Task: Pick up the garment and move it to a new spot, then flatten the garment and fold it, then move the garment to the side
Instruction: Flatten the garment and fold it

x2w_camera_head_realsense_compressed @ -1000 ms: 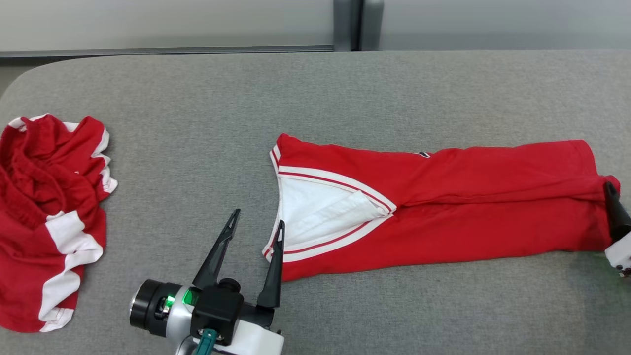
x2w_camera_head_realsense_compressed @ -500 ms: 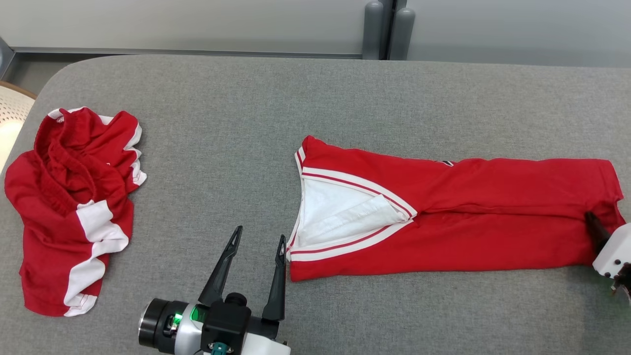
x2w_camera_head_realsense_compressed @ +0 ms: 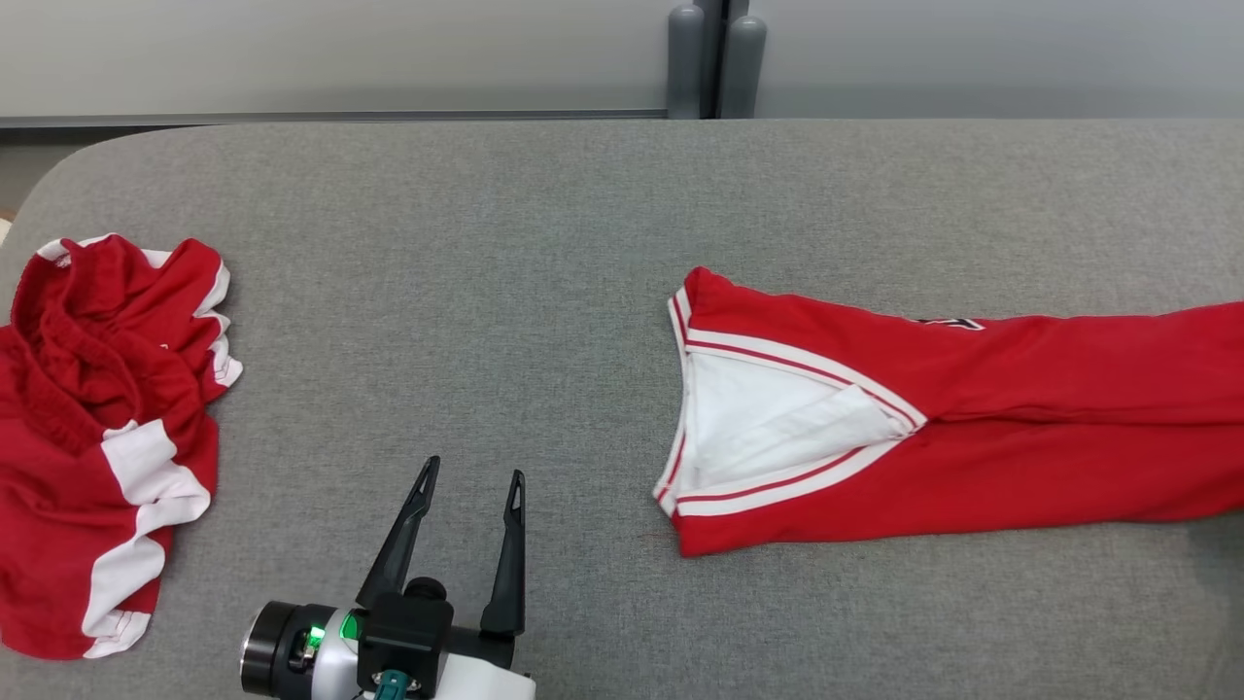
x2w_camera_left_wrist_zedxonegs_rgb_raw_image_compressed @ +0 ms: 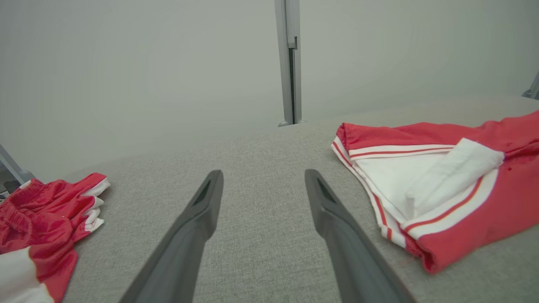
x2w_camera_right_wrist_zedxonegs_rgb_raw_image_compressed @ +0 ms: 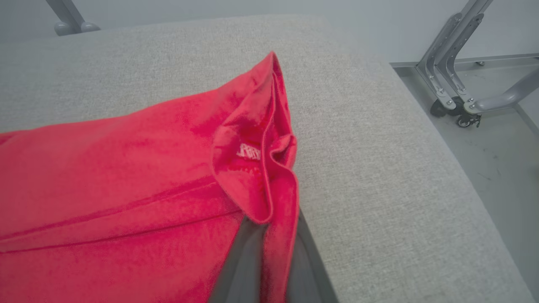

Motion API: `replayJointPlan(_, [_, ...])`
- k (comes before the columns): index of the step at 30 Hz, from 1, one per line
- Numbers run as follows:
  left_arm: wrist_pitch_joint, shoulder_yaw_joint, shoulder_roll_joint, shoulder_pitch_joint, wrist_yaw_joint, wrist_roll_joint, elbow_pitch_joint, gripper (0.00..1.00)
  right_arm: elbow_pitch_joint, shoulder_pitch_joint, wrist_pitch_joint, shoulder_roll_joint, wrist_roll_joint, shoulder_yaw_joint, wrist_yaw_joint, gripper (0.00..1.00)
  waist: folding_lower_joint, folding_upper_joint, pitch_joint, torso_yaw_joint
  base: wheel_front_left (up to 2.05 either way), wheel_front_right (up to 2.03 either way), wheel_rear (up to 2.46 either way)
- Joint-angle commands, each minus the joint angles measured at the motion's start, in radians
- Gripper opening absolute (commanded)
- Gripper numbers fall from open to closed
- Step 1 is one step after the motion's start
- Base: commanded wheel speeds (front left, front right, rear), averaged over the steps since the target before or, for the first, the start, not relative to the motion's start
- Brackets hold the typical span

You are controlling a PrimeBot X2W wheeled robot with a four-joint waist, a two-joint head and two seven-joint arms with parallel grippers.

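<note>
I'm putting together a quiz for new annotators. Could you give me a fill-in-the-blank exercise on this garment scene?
1. The left pincer is ___ and holds nothing.
2. The right pincer is shut on an edge of the folded garment, which is mainly ___.
3. In the head view, the crumpled garment lies to the ___ of the left pincer.
4. The folded garment's neckline band is ___ with a red stripe.

Missing words: open; red; left; white.
</note>
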Motion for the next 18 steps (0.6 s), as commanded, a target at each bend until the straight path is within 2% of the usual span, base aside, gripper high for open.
replayJointPlan(1, [-0.001, 0.012, 0.000, 0.001, -0.010, 0.009, 0.007, 1.00, 0.009, -0.034, -0.012, -0.036, -0.032, 0.011, -0.003, 0.00, 0.0000, -0.0001, 0.003, -0.018, 0.00, 0.00, 0.00])
replayJointPlan(4, [-0.001, 0.026, -0.004, 0.004, -0.023, 0.016, 0.018, 1.00, 0.021, -0.083, -0.007, -0.074, -0.085, 0.034, -0.003, 0.00, 0.0000, -0.0001, 0.001, -0.038, 0.00, 0.00, 0.00])
replayJointPlan(7, [-0.001, 0.038, -0.008, 0.007, -0.033, 0.021, 0.028, 1.00, 0.001, -0.135, 0.013, -0.080, -0.122, 0.050, -0.003, 0.00, 0.0000, -0.0001, -0.006, -0.057, 0.00, 0.00, 0.00])
replayJointPlan(13, [-0.001, 0.051, -0.022, 0.014, -0.048, 0.037, 0.045, 1.00, -0.098, -0.202, 0.061, -0.025, -0.186, 0.079, -0.002, 0.00, 0.0000, -0.0001, -0.021, -0.081, 0.00, 0.00, 0.00])
replayJointPlan(18, [-0.001, 0.059, -0.033, 0.017, -0.058, 0.048, 0.052, 1.00, -0.204, -0.199, 0.080, 0.035, -0.265, 0.066, -0.002, 0.00, 0.0000, -0.0001, -0.027, -0.072, 0.00, 0.00, 0.00])
